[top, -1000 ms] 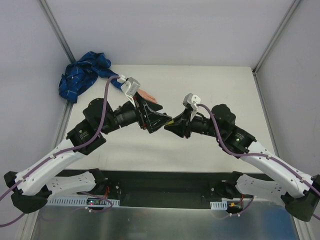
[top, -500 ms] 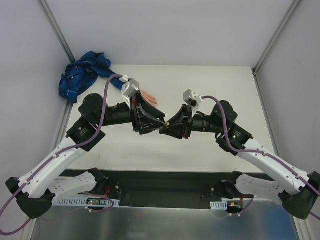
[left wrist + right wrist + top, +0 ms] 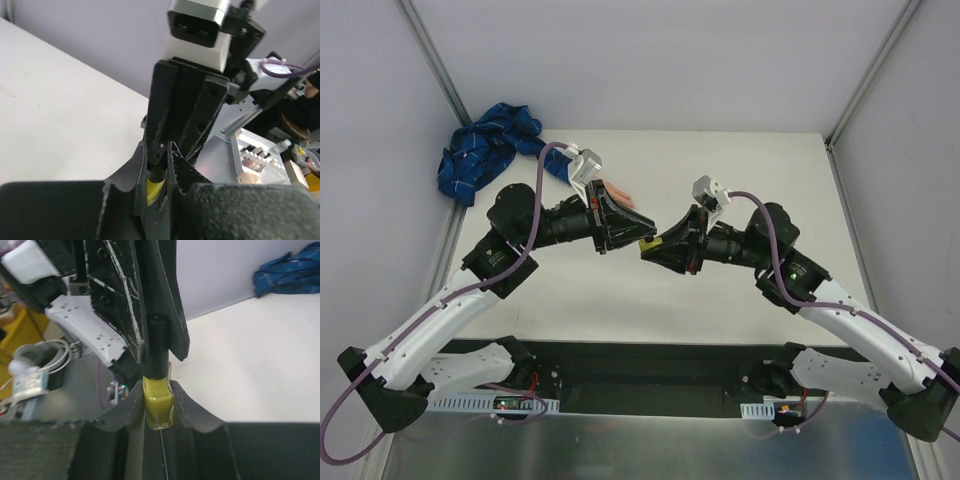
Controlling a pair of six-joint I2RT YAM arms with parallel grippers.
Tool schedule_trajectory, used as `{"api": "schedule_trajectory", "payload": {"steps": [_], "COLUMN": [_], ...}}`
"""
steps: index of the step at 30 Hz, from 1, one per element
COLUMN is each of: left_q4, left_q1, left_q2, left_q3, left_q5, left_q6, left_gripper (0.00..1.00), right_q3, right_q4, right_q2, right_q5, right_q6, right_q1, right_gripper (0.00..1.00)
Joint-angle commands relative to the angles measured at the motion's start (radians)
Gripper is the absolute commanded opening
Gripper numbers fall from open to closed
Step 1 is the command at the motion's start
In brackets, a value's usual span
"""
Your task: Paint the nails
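A small bottle of yellow polish [image 3: 158, 405] with a black cap [image 3: 157, 347] is held above the middle of the table. My right gripper [image 3: 158, 400] is shut on its yellow body. My left gripper [image 3: 157, 160] comes from the opposite side and is shut on the black cap [image 3: 156, 171]. In the top view the two grippers meet tip to tip around the bottle [image 3: 647, 243]. The flesh-coloured mannequin hand [image 3: 620, 190] peeks out behind my left wrist, mostly hidden. Its nails are too small to make out.
The blue plaid sleeve [image 3: 485, 150] lies bunched at the table's back left corner. White table surface [image 3: 760, 170] stretches to the right and behind the arms. Metal frame posts stand at both back corners.
My left gripper stayed nearly in place and went from open to shut on the bottle's cap. The right gripper shifted slightly and kept its hold on the bottle.
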Motion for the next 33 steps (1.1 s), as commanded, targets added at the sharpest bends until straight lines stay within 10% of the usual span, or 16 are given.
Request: {"api": "schedule_trajectory", "payload": {"steps": [1, 2, 5, 7, 13, 19, 26, 33], "left_q4": [-0.093, -0.111, -0.216, -0.255, -0.274, -0.272, -0.176, -0.036], "left_q1": [-0.011, -0.033, -0.099, -0.124, -0.113, -0.063, -0.035, -0.003], "left_q2": [0.011, 0.01, 0.033, 0.062, 0.064, -0.008, -0.05, -0.082], "left_q3": [0.016, 0.018, 0.051, 0.088, 0.13, 0.131, 0.026, -0.016], "left_q5": [-0.2, -0.36, -0.626, -0.729, -0.673, -0.464, -0.23, -0.059], "left_q6": [-0.029, -0.032, -0.042, -0.078, -0.058, -0.013, 0.01, -0.019], "left_gripper": [0.0, 0.0, 0.0, 0.0, 0.0, 0.73, 0.79, 0.77], "right_q3": [0.089, 0.113, 0.171, 0.199, 0.223, 0.213, 0.115, 0.095], "right_q4": [-0.15, -0.185, -0.121, -0.106, -0.159, -0.283, -0.19, -0.133], "right_q2": [-0.055, -0.032, 0.09, 0.138, 0.139, 0.07, 0.013, -0.006], "right_q5": [0.487, 0.925, 1.478, 1.505, 1.215, 0.795, 0.238, 0.025], "right_q6": [-0.213, -0.349, -0.525, -0.585, -0.559, -0.455, -0.248, -0.142], "right_q1": [0.152, 0.24, 0.459, 0.467, 0.407, 0.287, 0.134, 0.071], "right_gripper": [0.0, 0.0, 0.0, 0.0, 0.0, 0.0, 0.0, 0.0]}}
